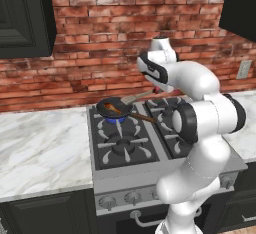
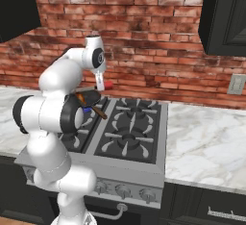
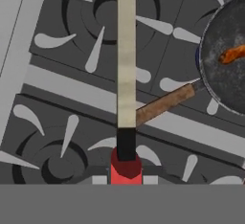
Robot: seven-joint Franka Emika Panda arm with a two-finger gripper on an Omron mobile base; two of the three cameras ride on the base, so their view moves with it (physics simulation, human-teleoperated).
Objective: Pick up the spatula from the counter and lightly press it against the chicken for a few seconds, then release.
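Nearest the camera in the hand view, the jaws are closed on the spatula (image 3: 126,74), clamped on its red grip at the bottom of that view; so the tool is off the table and in hand.

From the grip a short black neck leads into the long pale blade; its long axis runs straight away from the jaws, over the grates of the stove (image 3: 72,89).

Part way along, the blade crosses above the pan's wooden handle (image 3: 165,104), which slants off to one side; whether the two touch cannot be told, though the blade looks to ride above it.

Farther out and off to that same side sits the pan (image 3: 225,74), on a lit burner; the chicken (image 3: 233,54), a small orange-brown piece, lies inside it.

So the chicken is not on the blade's line; it lies well to the side of it, roughly level with the blade's far half; in the left base view the blade end hangs near the pan's back rim, and its height above the pan is unclear.

The coming move likely calls for swinging the blade sideways over the pan, then lowering its flat end gently onto the meat.
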